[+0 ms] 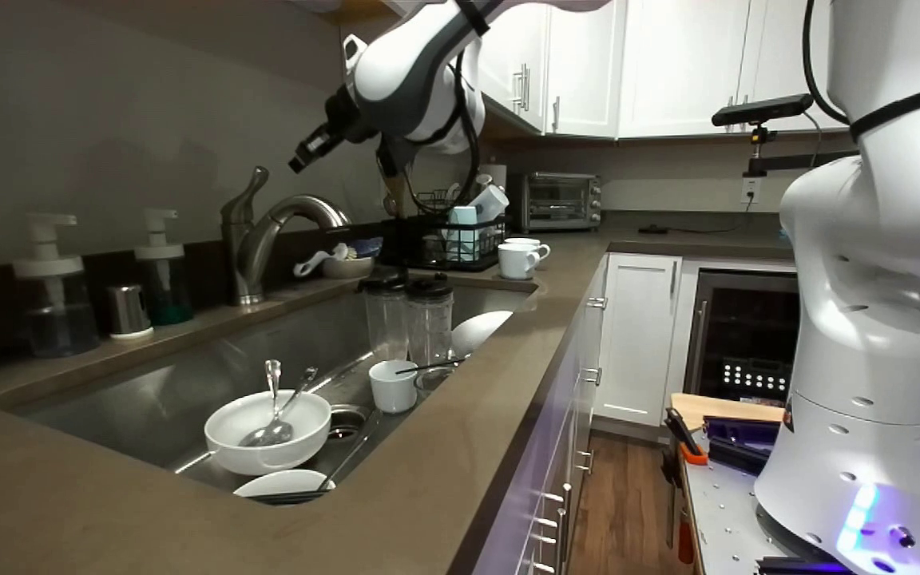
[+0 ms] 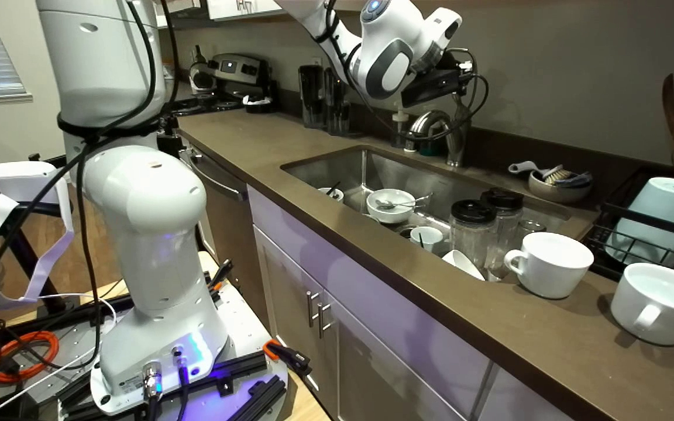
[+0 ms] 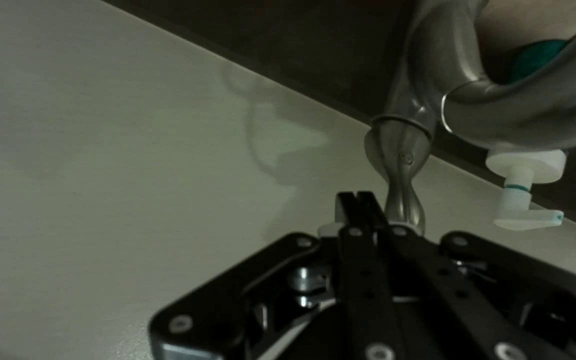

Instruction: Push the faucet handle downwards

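Claw (image 3: 356, 197), one, with its two fingers pressed together, slants downward near the top of the faucet (image 1: 248, 271), close to the faucet handle (image 1: 248, 194) but apart from it. One white arm (image 1: 408, 76) carries it, coming in from higher than the faucet.

One brown worktop (image 1: 428, 479) surrounds the faucet's base, and one steel sink (image 1: 228, 359) is set into it in front of the faucet. To one side of the faucet are one toaster oven (image 1: 560, 200), well apart, and one black dish rack (image 1: 424, 259), nearer. On the faucet's opposite side stand two pump bottles (image 1: 59, 319).

Two clear jars (image 1: 428, 331) with black lids stand upright in the sink, toward the faucet's rack side. Down in front of the faucet sits one white bowl (image 1: 268, 458), upright; two more white dishes (image 1: 480, 331) in the sink are partly hidden by the worktop's edge.

Two white mugs (image 2: 550, 266) stand on the worktop, on the faucet's rack side. One small bowl (image 1: 346, 270) with a brush (image 2: 523, 168) sits just beside the faucet on that same side. One white cup (image 1: 393, 390) stands in the sink, and one metal can (image 1: 129, 310) between the two pump bottles. Two spoons (image 1: 272, 375) lean in the white bowl.

One faucet handle tops the faucet, pointing up at a slant.
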You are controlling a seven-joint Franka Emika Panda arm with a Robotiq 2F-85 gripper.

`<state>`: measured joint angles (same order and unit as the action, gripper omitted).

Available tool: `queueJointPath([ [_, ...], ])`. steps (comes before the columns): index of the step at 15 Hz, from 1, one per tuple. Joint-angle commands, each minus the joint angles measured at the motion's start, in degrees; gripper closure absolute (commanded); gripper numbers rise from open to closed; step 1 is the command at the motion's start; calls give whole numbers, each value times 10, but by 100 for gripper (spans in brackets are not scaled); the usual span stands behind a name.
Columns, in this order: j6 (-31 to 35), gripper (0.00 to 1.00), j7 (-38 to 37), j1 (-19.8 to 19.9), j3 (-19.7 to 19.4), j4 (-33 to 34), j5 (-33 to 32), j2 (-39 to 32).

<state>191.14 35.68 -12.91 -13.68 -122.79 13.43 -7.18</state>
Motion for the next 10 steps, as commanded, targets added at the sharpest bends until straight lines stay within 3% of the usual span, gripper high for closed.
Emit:
queueJointPath([
  [1,-34,96,19,-57,-54,-63,15,60],
  [4,-87,95,-1,-78,-89,-92,-17,89],
  [5,-108,95,-61,18,-6,-100,-91,100],
  [7,-163,95,-91,50,11,-105,-144,123],
  [8,-190,96,-141,33,-20,-108,-212,136],
  [10,-265,95,-218,64,12,-108,-306,177],
])
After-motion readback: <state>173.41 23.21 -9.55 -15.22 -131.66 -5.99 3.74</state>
